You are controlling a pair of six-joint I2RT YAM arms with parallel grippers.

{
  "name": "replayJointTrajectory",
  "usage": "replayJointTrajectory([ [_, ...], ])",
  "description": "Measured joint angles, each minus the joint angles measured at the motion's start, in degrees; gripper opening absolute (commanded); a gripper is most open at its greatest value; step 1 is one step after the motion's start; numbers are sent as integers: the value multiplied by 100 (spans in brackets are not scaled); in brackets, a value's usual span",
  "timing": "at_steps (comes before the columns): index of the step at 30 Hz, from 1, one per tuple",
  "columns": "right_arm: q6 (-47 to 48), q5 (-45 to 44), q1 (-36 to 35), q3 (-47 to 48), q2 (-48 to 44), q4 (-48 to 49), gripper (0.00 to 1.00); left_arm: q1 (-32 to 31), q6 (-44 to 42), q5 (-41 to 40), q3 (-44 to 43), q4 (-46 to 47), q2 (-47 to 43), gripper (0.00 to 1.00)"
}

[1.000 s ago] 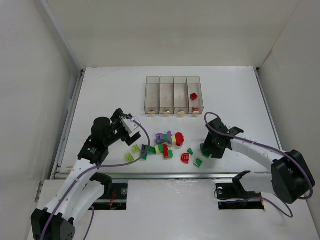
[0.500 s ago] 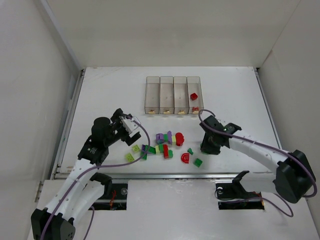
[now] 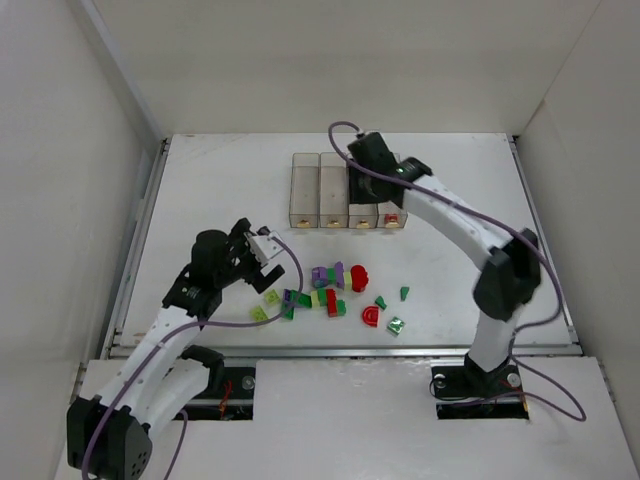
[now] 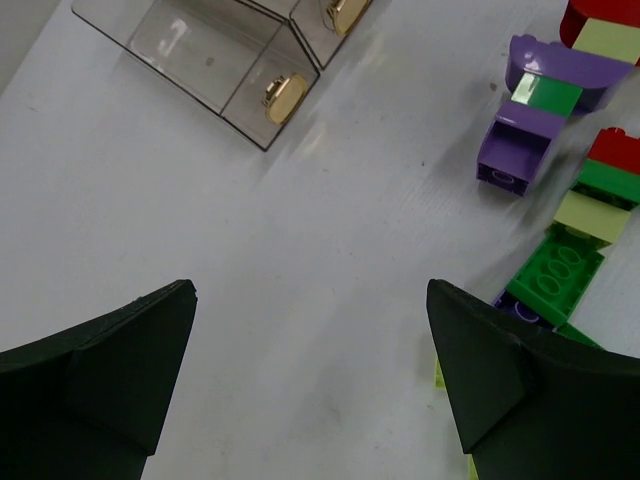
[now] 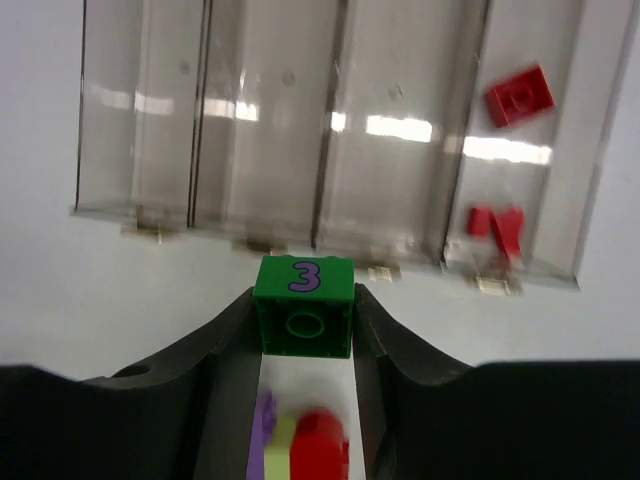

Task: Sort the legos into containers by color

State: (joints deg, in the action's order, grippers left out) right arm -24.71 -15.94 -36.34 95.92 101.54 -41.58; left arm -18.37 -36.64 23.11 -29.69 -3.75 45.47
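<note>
Four clear containers (image 3: 305, 190) stand in a row at the back middle. My right gripper (image 3: 362, 172) hovers over them, shut on a green lego (image 5: 303, 320) marked with a purple 3. In the right wrist view the gripper (image 5: 303, 312) is at the near end of the bins (image 5: 270, 110). The rightmost bin holds red legos (image 5: 519, 95). A pile of legos (image 3: 330, 285) in purple, red, green and pale yellow-green lies mid-table. My left gripper (image 3: 268, 250) is open and empty just left of the pile; it also shows in the left wrist view (image 4: 310, 340).
Loose pieces lie right of the pile: a red arch (image 3: 369, 316), a green brick (image 3: 396, 325), two small green bits (image 3: 404, 293). Two pale yellow-green bricks (image 3: 259, 313) sit below my left gripper. White walls enclose the table on three sides.
My right arm has swung from the table right of the pile up and back over the containers, carrying the green lego. The left arm has shifted slightly.
</note>
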Motion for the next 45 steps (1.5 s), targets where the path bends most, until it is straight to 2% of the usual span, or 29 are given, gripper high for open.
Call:
replayJointTrajectory([
  [4,223,-9,273,1449,1696,-114,3,22,-4,-9,-44,-133,208,99],
  [7,289,-15,466,1882,2323,-273,4,24,-9,-33,-81,-170,334,99],
  [10,341,-20,586,2035,2564,-431,6,24,-11,-59,-92,-168,433,99],
  [12,378,-11,595,2072,2579,-437,13,24,-11,-66,-96,-166,496,99],
  [13,393,-9,590,2096,2579,-431,20,24,-11,-68,-96,-153,527,99],
  [14,404,2,584,2111,2579,-415,44,24,-11,-68,-96,-127,551,99],
  [15,417,24,584,2127,2579,-409,54,24,-9,-66,-96,-96,586,99],
  [18,435,57,586,2127,2579,-411,73,24,7,-70,-96,17,643,99],
  [26,437,149,667,2076,2389,-422,76,24,9,-61,-96,192,649,99],
  [30,302,192,675,1235,1445,-431,75,24,9,-59,-87,254,640,99],
  [37,-201,472,717,-1692,-1178,-286,67,24,55,87,22,448,597,99],
  [40,-446,800,739,-2879,-1593,-203,66,24,87,221,101,535,570,99],
  [45,-785,1134,706,-4319,-1563,-251,65,24,144,420,118,632,570,99],
])
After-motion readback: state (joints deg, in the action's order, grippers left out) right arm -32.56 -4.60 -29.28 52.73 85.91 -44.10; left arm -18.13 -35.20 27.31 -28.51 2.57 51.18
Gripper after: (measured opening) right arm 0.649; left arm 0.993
